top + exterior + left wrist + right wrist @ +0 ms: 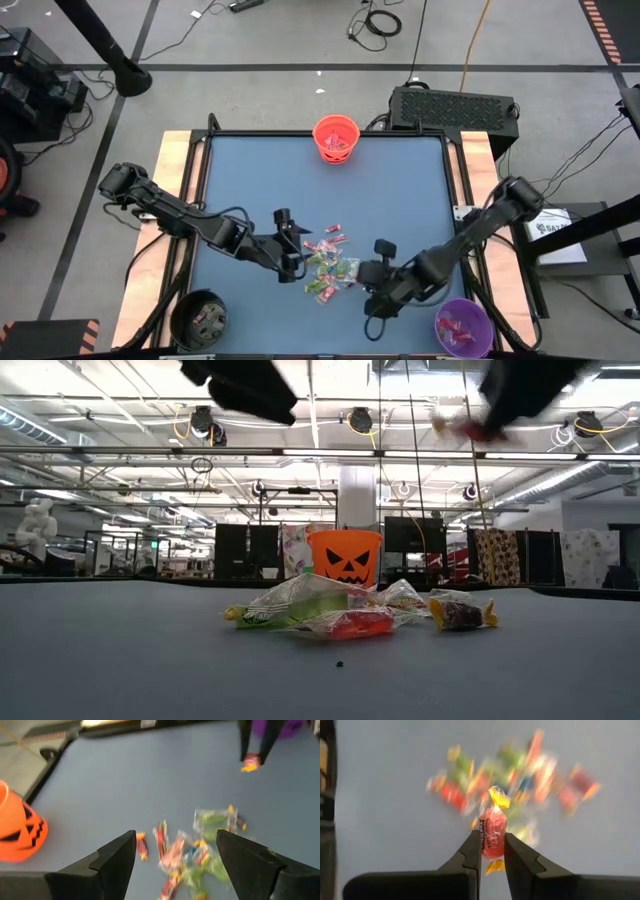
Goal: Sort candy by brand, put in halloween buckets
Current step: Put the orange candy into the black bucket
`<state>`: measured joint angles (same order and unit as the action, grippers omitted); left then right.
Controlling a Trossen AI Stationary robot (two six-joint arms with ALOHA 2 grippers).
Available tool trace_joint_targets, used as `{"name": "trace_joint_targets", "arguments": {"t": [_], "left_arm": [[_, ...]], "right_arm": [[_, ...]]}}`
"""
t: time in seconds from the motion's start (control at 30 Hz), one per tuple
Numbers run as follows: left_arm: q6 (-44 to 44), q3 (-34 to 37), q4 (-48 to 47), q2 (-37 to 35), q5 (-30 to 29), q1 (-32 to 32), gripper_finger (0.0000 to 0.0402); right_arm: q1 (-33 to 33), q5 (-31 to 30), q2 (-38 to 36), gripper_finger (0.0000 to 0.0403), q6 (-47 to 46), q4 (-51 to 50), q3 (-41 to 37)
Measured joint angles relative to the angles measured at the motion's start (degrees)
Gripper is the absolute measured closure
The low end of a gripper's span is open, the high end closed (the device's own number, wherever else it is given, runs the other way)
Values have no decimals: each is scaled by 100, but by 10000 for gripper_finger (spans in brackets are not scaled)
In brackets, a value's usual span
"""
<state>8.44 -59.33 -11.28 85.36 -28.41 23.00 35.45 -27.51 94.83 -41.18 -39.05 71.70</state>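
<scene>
Right gripper (492, 851) jaws clamped on red candy (493, 832), lifted above candy pile (328, 262) mid-table. Purple bucket (463, 327) close by, toward table's near right corner. Left gripper (175, 855) jaws spread empty over pile.

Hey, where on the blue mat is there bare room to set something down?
Free: the wide strip between the orange bucket and the candy pile, and the mat's far corners. Crowded: around the pile, flanked by the left gripper and the right gripper, which holds a red candy.
</scene>
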Motion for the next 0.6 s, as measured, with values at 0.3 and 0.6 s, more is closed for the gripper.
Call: {"name": "trace_joint_targets", "arguments": {"t": [0.3,0.6], "left_arm": [[-355,-96,415,-637,-230,-3,118],[-1234,-103,1143,-1667,76,-11,118]], "right_arm": [[-247,-2343,-1392,355,3291,2031,2],[-839,-447,-1830,355,5010,3782,-3]]}}
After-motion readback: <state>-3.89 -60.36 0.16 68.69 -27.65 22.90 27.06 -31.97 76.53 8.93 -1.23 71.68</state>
